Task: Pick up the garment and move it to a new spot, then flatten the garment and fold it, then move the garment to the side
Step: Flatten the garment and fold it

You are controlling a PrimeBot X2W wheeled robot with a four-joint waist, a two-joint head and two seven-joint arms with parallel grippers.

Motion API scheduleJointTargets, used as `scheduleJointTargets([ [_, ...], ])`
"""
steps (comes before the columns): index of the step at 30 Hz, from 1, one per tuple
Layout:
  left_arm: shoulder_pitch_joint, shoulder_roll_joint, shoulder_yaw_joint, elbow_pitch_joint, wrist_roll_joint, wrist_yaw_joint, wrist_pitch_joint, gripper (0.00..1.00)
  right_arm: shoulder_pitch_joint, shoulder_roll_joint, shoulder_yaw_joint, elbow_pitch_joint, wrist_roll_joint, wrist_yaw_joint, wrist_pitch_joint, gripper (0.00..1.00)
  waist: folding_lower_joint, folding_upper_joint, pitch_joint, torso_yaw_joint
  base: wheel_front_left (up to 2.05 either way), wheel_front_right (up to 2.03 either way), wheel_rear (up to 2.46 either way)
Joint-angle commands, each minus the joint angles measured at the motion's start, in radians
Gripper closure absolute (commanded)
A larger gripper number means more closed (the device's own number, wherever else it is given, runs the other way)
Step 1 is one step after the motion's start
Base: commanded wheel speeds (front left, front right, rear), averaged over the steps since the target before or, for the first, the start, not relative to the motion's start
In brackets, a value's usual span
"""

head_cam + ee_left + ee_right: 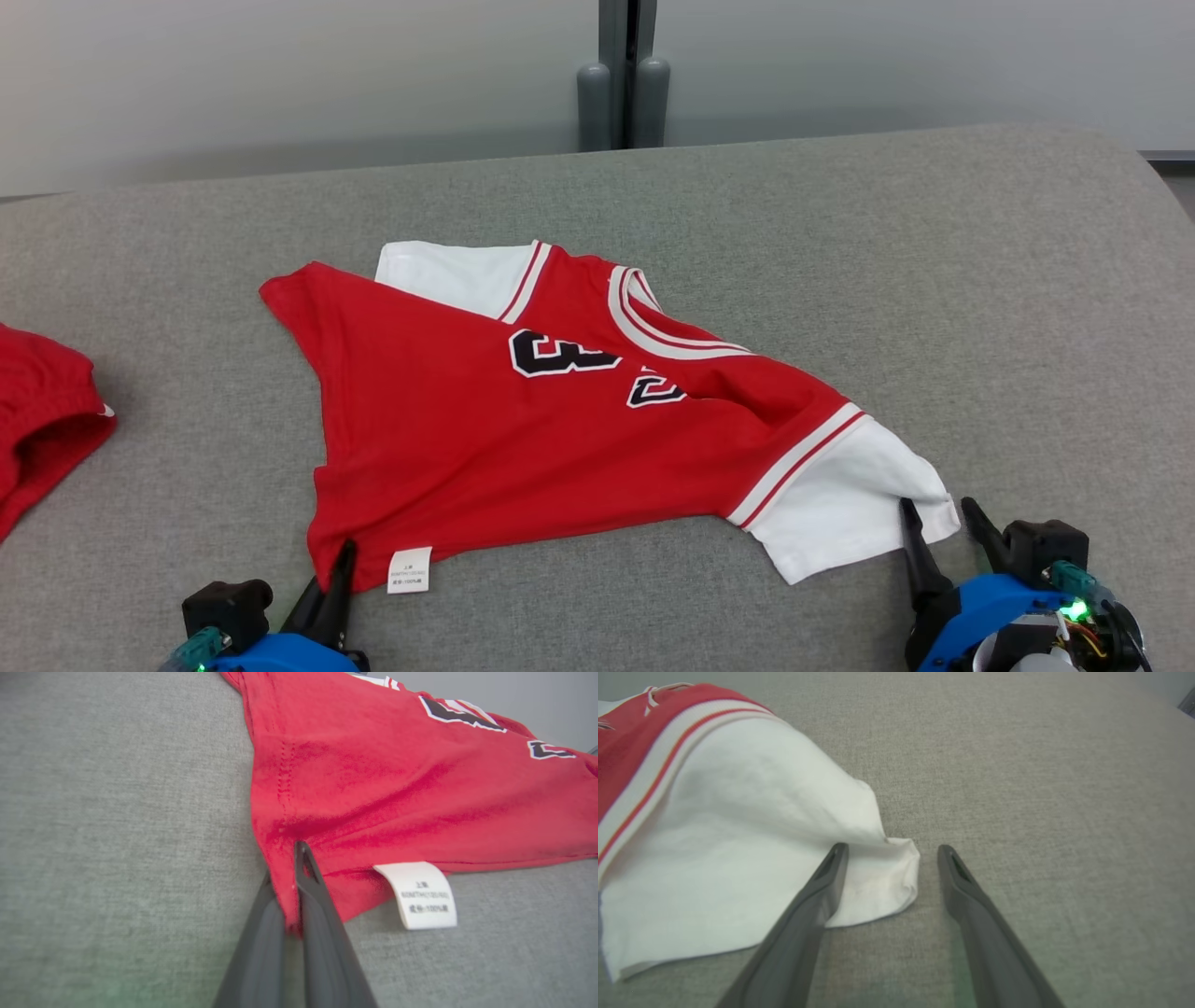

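The garment (523, 429) is a red jersey with white sleeves and black numbers, spread crookedly on the grey cushion (840, 233). My left gripper (341, 560) is shut on the jersey's near left hem corner (287, 891), beside a white care label (423, 896). My right gripper (938, 518) stands open at the near right, its fingers straddling the tip of the white sleeve (738, 858). One finger (831, 868) rests on the sleeve cloth, the other on bare cushion.
Another red cloth (42, 420) lies at the cushion's left edge. A grey post (624, 75) stands behind the cushion against a pale wall. Bare cushion stretches to the right (1041, 788) and beyond the jersey.
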Motion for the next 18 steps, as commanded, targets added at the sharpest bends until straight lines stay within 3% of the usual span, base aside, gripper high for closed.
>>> scheduleJointTargets([
  [1, -0.013, 0.015, -0.005, 0.003, -0.007, 0.004, 0.003, 1.00, -0.020, -0.004, 0.000, 0.032, 0.009, 0.000, 0.000, 0.00, -0.0001, 0.0000, 0.014, 0.009, 0.00, 0.00, 0.00],
  [6, -0.026, 0.029, -0.024, -0.007, -0.019, 0.004, 0.003, 1.00, -0.044, 0.005, 0.072, 0.130, 0.071, 0.002, 0.008, 0.00, -0.0001, 0.0000, 0.028, 0.020, 0.00, 0.00, 0.00],
  [7, -0.028, 0.031, -0.027, -0.008, -0.022, 0.004, 0.003, 1.00, -0.045, 0.009, 0.092, 0.142, 0.080, 0.003, 0.009, 0.07, -0.0001, 0.0000, 0.029, 0.021, 0.00, 0.00, 0.00],
  [8, -0.030, 0.033, -0.029, -0.010, -0.022, 0.004, 0.003, 1.00, -0.044, 0.012, 0.108, 0.153, 0.092, 0.005, 0.012, 0.87, -0.0001, 0.0000, 0.030, 0.020, 0.00, 0.00, 0.00],
  [9, -0.031, 0.034, -0.031, -0.012, -0.022, 0.004, 0.003, 1.00, -0.044, 0.013, 0.119, 0.165, 0.108, 0.005, 0.012, 1.00, -0.0001, 0.0000, 0.030, 0.019, 0.00, 0.00, 0.00],
  [13, -0.035, 0.036, -0.030, -0.027, -0.026, 0.003, 0.003, 1.00, -0.044, 0.006, 0.142, 0.162, 0.153, 0.002, 0.012, 1.00, -0.0001, 0.0000, 0.026, 0.013, 0.00, 0.00, 0.00],
  [17, -0.035, 0.033, -0.016, -0.055, -0.023, 0.003, 0.001, 1.00, -0.044, 0.004, 0.139, 0.084, 0.182, 0.001, 0.004, 1.00, -0.0001, 0.0000, 0.010, 0.007, 0.00, 0.00, 0.00],
  [18, -0.037, 0.028, 0.000, -0.083, -0.018, 0.003, 0.001, 1.00, -0.044, -0.001, 0.135, 0.017, 0.207, 0.001, 0.000, 1.00, -0.0001, 0.0000, -0.007, 0.003, 0.00, 0.00, 0.00],
])
